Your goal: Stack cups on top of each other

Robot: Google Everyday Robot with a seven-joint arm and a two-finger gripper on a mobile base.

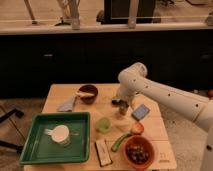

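The pale lime green cup (103, 124) stands upright on the wooden table (155, 135), right of the green tray. A small dark olive-grey cup (122, 110) stands near the table's middle, a little up and right of the green cup. My gripper (120, 103) hangs from the white arm that comes in from the right. It is directly over the dark cup, partly hiding it. The two cups stand apart, about a cup's width between them.
A green tray (37, 150) at front left holds a white handled mug (60, 135). A dark brown bowl (88, 93) and a grey cloth (66, 104) lie at the back left. A blue sponge (141, 111), an orange fruit (137, 128), a green vegetable (120, 142), a bowl of dark fruit (138, 152) and a white bar (102, 152) lie at front right.
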